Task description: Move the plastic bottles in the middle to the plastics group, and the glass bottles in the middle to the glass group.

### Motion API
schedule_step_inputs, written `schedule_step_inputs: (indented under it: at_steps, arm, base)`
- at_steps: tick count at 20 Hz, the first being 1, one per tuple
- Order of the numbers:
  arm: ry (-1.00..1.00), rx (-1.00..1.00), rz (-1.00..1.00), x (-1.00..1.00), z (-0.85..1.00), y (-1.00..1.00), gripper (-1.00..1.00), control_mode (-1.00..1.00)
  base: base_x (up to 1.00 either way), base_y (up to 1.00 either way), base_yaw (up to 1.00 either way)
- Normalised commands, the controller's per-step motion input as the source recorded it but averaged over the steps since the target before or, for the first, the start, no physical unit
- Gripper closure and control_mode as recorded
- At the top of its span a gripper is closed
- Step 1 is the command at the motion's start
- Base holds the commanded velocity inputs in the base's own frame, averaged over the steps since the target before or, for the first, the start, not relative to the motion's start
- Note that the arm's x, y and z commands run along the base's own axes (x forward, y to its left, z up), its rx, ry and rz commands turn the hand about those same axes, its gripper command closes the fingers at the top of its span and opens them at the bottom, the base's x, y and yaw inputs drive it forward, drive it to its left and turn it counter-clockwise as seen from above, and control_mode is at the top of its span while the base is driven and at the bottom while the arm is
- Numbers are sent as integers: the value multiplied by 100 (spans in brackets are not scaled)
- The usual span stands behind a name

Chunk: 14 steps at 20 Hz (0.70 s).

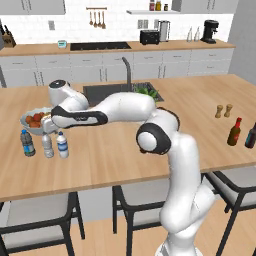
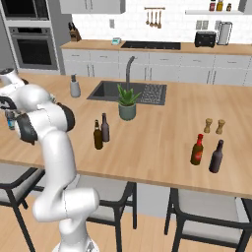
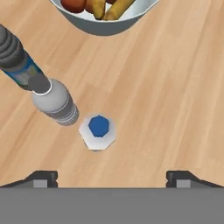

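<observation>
Hovering with jaws spread wide over the bright-blue-labelled water bottle (image 3: 98, 132), standing beside the 2 plastics-group bottles (image 3: 54, 101).

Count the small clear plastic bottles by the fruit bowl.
3, in a row on the counter: dark-blue-labelled bottle at the left end, pale grey-labelled bottle in the middle, bright-blue-labelled bottle at the right end.

Fruit bowl (image 1: 31, 121), potted plant (image 2: 127, 102), wooden shakers (image 2: 214, 126), perhaps a soap dispenser (image 2: 75, 87).
</observation>
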Motion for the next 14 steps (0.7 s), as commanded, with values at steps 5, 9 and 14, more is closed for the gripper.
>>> schedule_step_inputs:
  at_steps: [5, 9, 14]
  arm:
    - [-11, 6, -3, -76, 7, -77, -100, -100]
    - [-5, 2, -4, -64, 0, -100, -100, -100]
    - [-1, 1, -6, -39, 1, -100, -100, -100]
  base:
    - [0, 0, 0]
    - [0, 0, 0]
    - [0, 0, 0]
